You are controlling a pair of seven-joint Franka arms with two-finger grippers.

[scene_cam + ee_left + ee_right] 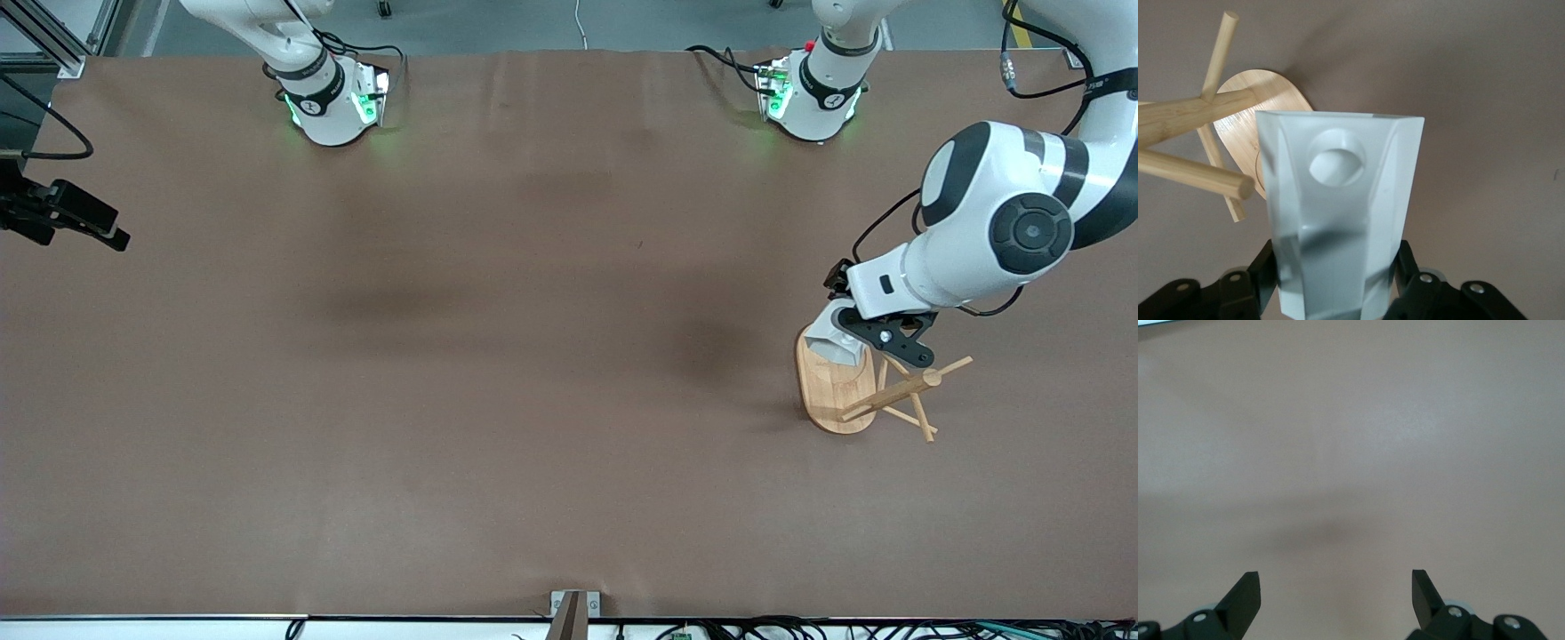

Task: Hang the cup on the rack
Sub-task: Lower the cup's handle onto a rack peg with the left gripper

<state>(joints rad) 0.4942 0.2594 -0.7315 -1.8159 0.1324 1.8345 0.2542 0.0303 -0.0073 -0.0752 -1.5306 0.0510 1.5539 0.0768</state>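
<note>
Brown table covering [498, 356], matte, spanning the whole work surface.

Left gripper [855, 333] up in the air over the rack [867, 391], at the left arm's end of the table. Clamped on the cup [836, 342]: black fingers [1265, 267] pressed against two facing sides of the cup body, as seen in the left wrist view. Cup [1338, 213] white, faceted. Long axis running straight out from the gripper, between the fingers. Blocky handle turned toward the wrist camera, its round hole [1337, 159] at the end away from the fingers. In the front view, cup hanging below the gripper, over the end of the rack's oval base farther from the front camera.

Rack of light bamboo: flat oval base [822, 400] on the table, central post and thin crossing pegs [925, 382] just beside the gripper. In the left wrist view, two peg ends [1238, 187] lying close beside the cup, apart from it; none through the handle hole. Cup not yet on a peg.

Right gripper [84, 227] waiting at the right arm's end of the table, well apart from cup and rack. Fingers [1245, 597] spread wide, holding nothing, only bare covering below.
</note>
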